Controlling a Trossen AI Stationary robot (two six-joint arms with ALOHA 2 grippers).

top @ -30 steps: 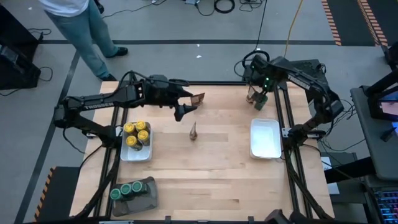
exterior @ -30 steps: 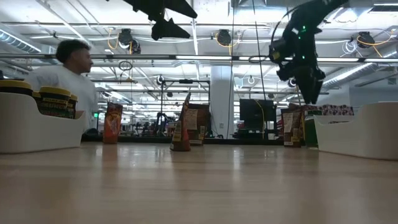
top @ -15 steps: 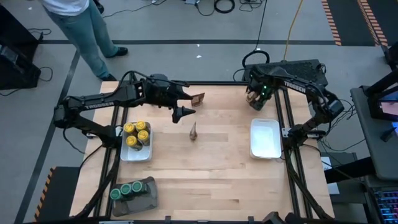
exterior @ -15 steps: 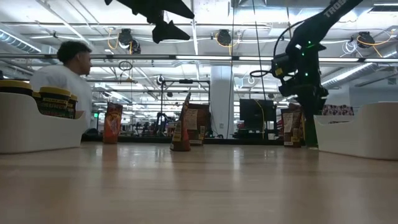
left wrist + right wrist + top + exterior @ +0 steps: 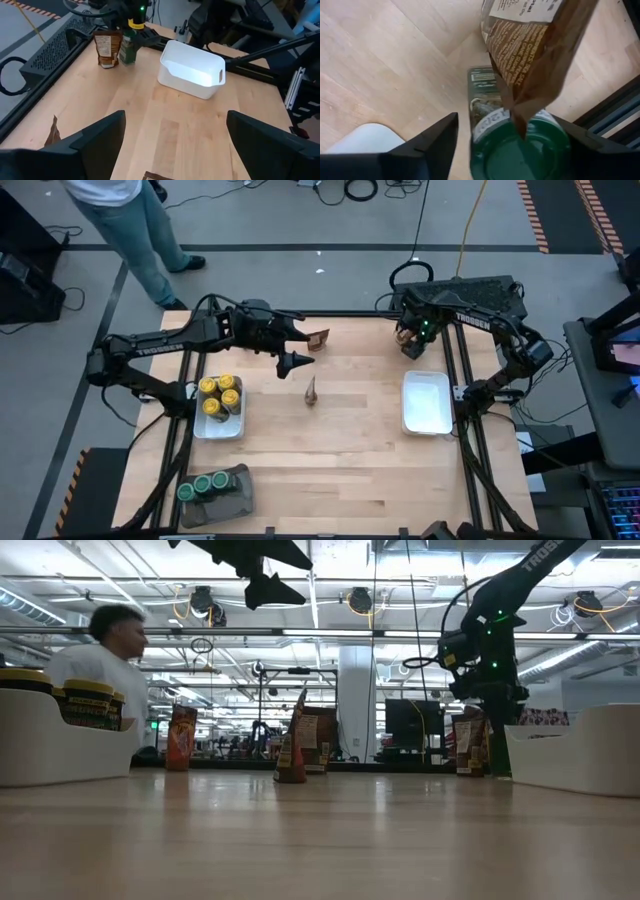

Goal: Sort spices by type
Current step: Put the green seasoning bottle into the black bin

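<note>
My right gripper (image 5: pixel 512 145) stands open at the table's far right corner and points down. Its fingers are on either side of a green-lidded jar (image 5: pixel 520 146), which stands upright on the table; I see no grip on it. A brown packet (image 5: pixel 530 50) stands beside the jar and leans over its lid. My left gripper (image 5: pixel 291 363) hangs open and empty above the table's far middle. Below it one brown packet (image 5: pixel 312 392) stands mid-table, and another (image 5: pixel 318 338) stands near the far edge.
A white tray (image 5: pixel 200 425) at the left holds yellow-lidded jars (image 5: pixel 220 395). A dark grey tray (image 5: pixel 240 490) at the near left holds green-lidded jars (image 5: pixel 203 485). Another white tray (image 5: pixel 426 402) stands at the right. A person (image 5: pixel 130 220) stands beyond the far left corner.
My right gripper has come down over the green-lidded jar at the far right corner, still open and pointing down. The jar and the packets have stayed where they were.
</note>
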